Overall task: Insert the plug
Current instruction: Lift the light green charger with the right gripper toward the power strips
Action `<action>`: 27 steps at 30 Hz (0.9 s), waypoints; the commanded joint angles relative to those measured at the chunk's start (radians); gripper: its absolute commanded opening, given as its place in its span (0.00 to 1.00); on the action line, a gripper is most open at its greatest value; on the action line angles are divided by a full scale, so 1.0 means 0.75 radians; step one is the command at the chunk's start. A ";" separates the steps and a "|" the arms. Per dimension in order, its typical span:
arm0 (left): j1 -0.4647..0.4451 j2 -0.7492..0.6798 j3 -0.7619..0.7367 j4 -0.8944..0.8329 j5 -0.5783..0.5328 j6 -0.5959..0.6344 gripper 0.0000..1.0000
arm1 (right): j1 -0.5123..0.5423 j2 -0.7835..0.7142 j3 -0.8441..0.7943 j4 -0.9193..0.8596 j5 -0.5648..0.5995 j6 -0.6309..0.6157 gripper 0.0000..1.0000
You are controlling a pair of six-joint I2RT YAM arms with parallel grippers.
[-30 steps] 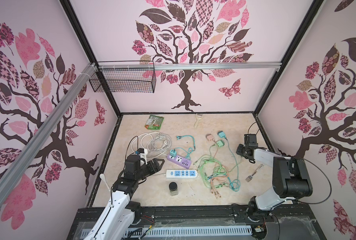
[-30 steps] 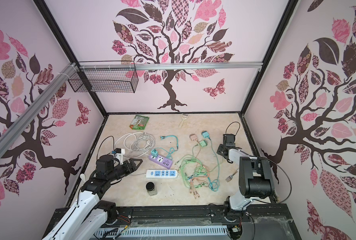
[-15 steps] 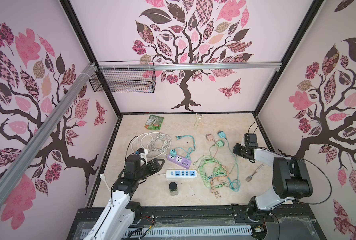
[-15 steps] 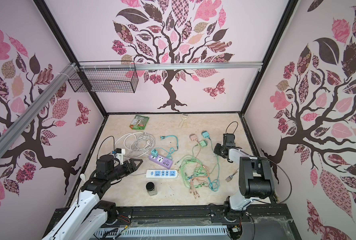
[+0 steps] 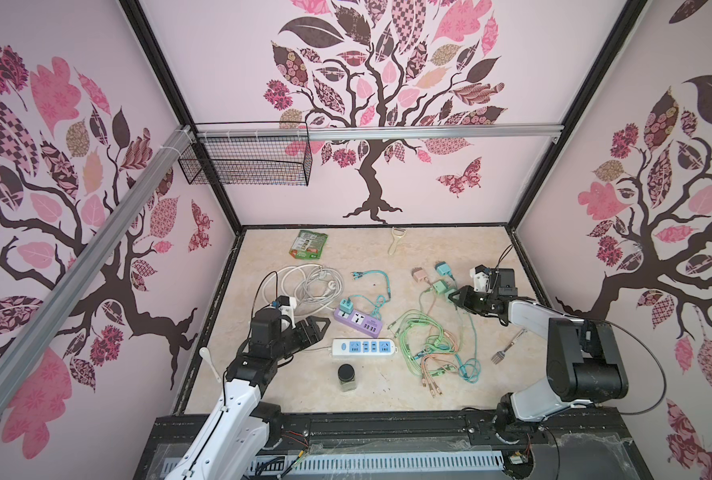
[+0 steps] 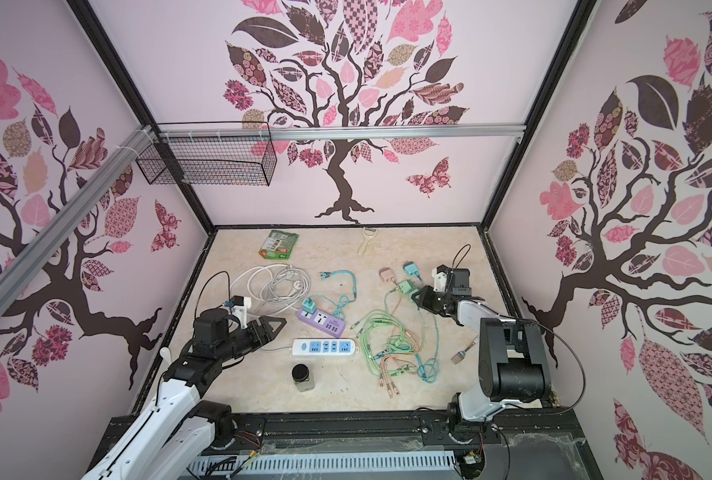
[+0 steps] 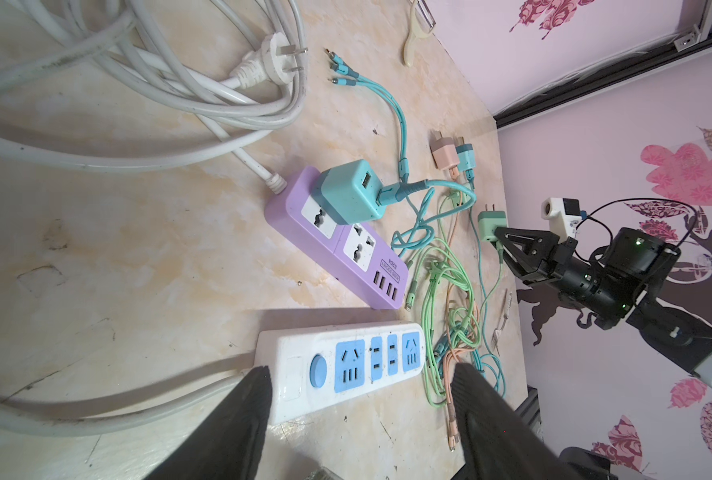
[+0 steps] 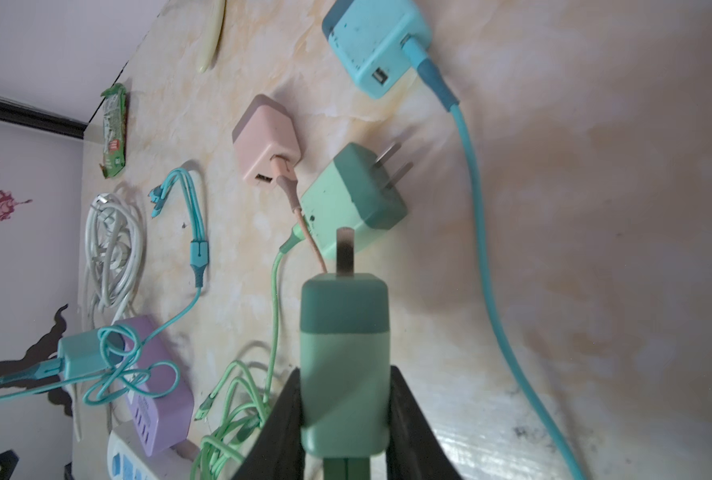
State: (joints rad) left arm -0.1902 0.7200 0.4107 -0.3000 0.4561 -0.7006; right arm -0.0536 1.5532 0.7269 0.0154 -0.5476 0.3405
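the right gripper [image 8: 344, 374] is clamped on a mint-green plastic charger plug with a dark green cap [image 8: 344, 328]. the plug is gripped by its flanks, so its long axis runs straight out along the fingers and its metal blade leads forward, away from the wrist. the free sockets lie well ahead of those fingertips and well apart from them. they are offered by a purple plastic power strip [image 5: 358, 322] and, just beside it, a white plastic power strip with blue sockets [image 5: 364, 348], and a tangle of green, peach and teal cables [image 5: 433, 345] lies between. the left gripper [image 5: 319, 328] is spread wide and empty, just beside the white strip's switch end. it is therefore judged the nearer arm for steadying a strip, while the plug is carried by the right. against the frame a second earlier, the right gripper is seen shifted toward the strips and is now close by a similar green charger [image 8: 354, 199] lying on the table. the left gripper is unchanged.
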 commanded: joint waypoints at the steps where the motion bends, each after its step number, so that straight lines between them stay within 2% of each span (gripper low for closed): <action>1: 0.005 0.005 0.045 0.032 0.017 0.012 0.72 | 0.008 0.056 0.019 -0.029 -0.093 0.006 0.19; 10: 0.006 0.015 0.060 0.028 0.022 0.016 0.72 | 0.007 0.138 0.039 -0.105 -0.024 -0.007 0.28; 14: 0.005 0.032 0.062 0.028 0.026 0.023 0.72 | 0.007 0.105 0.029 -0.117 0.030 -0.022 0.37; 17: 0.006 0.044 0.067 0.031 0.027 0.030 0.72 | 0.007 0.039 0.034 -0.163 0.160 -0.039 0.42; 21: 0.006 0.063 0.066 0.044 0.034 0.028 0.72 | 0.032 -0.088 0.039 -0.212 0.274 -0.076 0.59; 23: 0.005 0.072 0.065 0.050 0.038 0.028 0.72 | 0.093 -0.151 0.065 -0.257 0.405 -0.113 0.67; 27: 0.006 0.083 0.069 0.053 0.044 0.030 0.72 | 0.215 -0.186 0.158 -0.354 0.576 -0.196 0.69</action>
State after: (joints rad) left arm -0.1902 0.7818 0.4114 -0.2817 0.4770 -0.6987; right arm 0.0635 1.4475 0.7799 -0.1772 -0.2447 0.2527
